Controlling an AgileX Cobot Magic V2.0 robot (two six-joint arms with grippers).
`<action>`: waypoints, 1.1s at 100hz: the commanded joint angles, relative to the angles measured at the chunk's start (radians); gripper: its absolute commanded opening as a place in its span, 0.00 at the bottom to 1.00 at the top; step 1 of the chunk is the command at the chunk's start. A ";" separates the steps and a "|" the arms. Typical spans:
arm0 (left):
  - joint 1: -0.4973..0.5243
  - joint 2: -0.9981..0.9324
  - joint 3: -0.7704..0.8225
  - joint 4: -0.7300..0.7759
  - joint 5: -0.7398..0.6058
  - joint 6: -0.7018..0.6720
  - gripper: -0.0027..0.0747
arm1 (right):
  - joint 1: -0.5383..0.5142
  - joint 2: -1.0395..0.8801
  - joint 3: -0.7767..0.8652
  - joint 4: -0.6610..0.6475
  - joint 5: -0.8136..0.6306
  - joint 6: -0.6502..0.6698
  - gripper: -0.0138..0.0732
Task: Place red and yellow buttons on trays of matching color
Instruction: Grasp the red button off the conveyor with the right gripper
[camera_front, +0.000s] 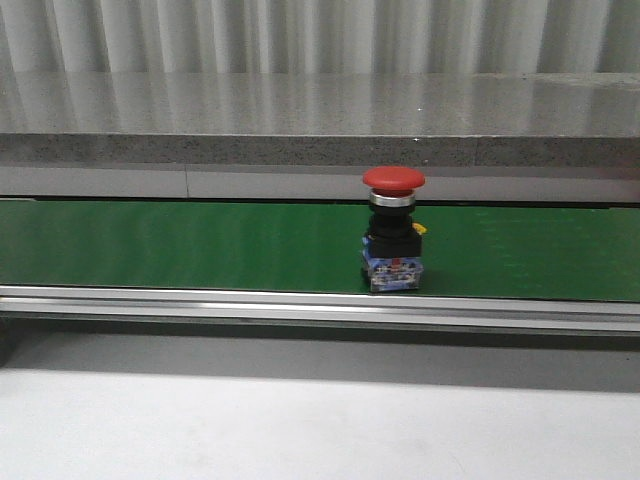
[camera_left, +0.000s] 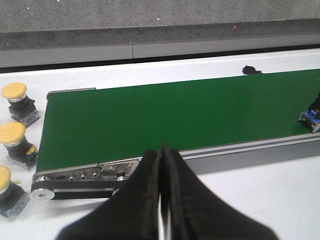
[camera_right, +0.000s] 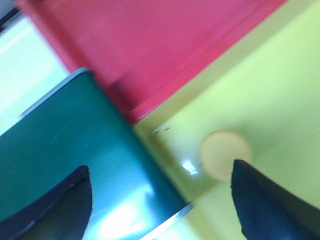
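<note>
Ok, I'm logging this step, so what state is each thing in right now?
red button: upright on the green belt, untouched.
three yellow buttons: waiting beside the belt end.
yellow button: in the yellow tray.
red tray: nothing seen in it.
left claw: shut, empty.
right claw: open.

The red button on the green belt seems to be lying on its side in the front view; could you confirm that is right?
Not quite: the front view shows the red button standing upright on the green belt, its cap on top, not on its side.
</note>
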 joint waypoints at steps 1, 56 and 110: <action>-0.009 0.008 -0.026 -0.005 -0.068 0.000 0.01 | 0.050 -0.059 -0.023 0.001 0.018 0.000 0.82; -0.009 0.008 -0.026 -0.005 -0.068 0.000 0.01 | 0.531 -0.092 -0.069 0.001 0.283 -0.082 0.82; -0.009 0.008 -0.026 -0.005 -0.068 0.000 0.01 | 0.778 0.018 -0.242 0.057 0.426 -0.294 0.82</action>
